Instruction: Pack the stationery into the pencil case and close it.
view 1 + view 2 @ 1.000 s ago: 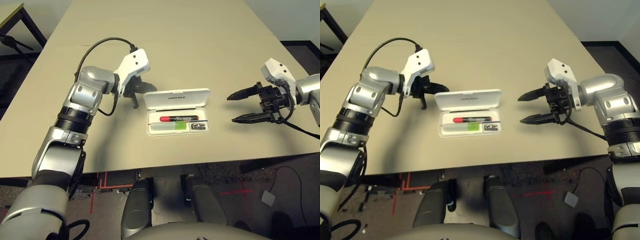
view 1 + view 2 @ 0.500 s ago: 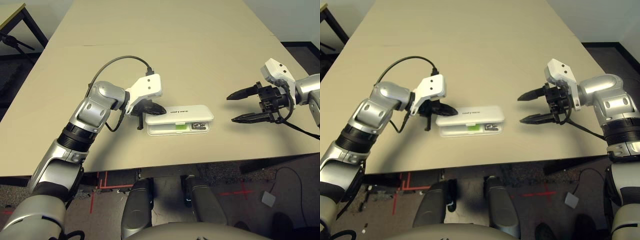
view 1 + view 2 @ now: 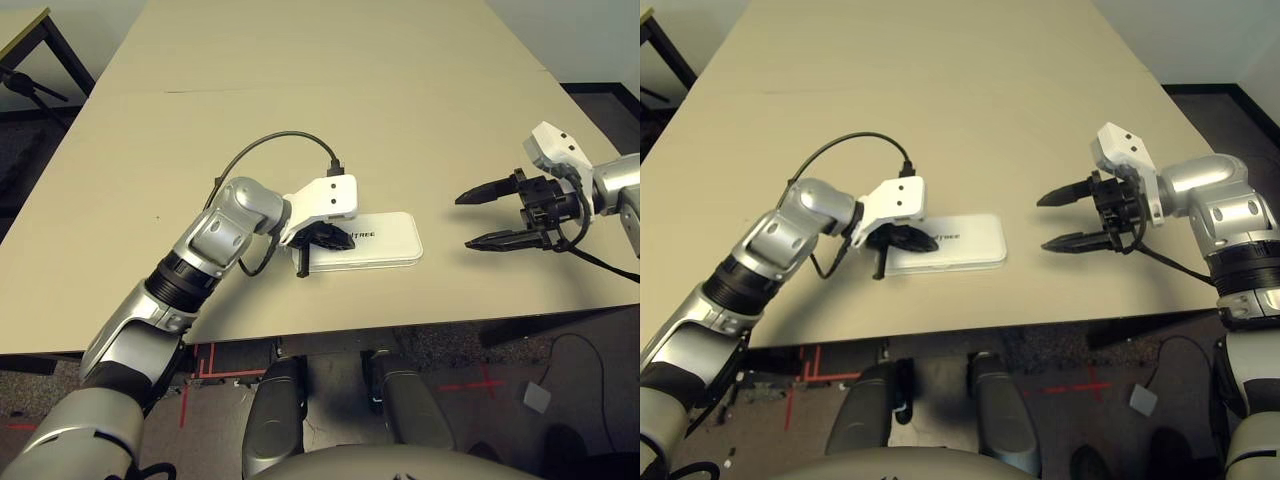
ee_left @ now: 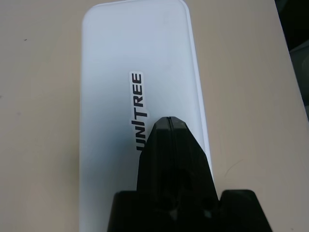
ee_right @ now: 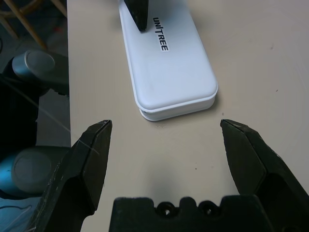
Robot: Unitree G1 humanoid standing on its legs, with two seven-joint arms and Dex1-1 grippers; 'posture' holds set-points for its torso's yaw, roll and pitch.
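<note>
The white pencil case [image 3: 378,240] lies near the table's front edge with its lid down flat and the "UNITREE" print facing up. My left gripper [image 3: 336,238] is shut, and its black fingertips [image 4: 169,140] rest on the lid at the case's left end, over the start of the print. The stationery is hidden inside the case. My right gripper [image 3: 466,221] hovers open to the right of the case [image 5: 169,67], apart from it, with its fingers [image 5: 91,154] spread wide and nothing between them.
The beige table [image 3: 300,100] stretches bare behind the case. Its front edge [image 3: 330,333] runs just in front of the case. A black cable [image 3: 270,145] loops above my left wrist. Floor with red tape marks lies below the edge.
The case's lid swung from fully open down to shut, covering the stationery. My left gripper moved forward and right over the lid with it. The right arm stayed still.
</note>
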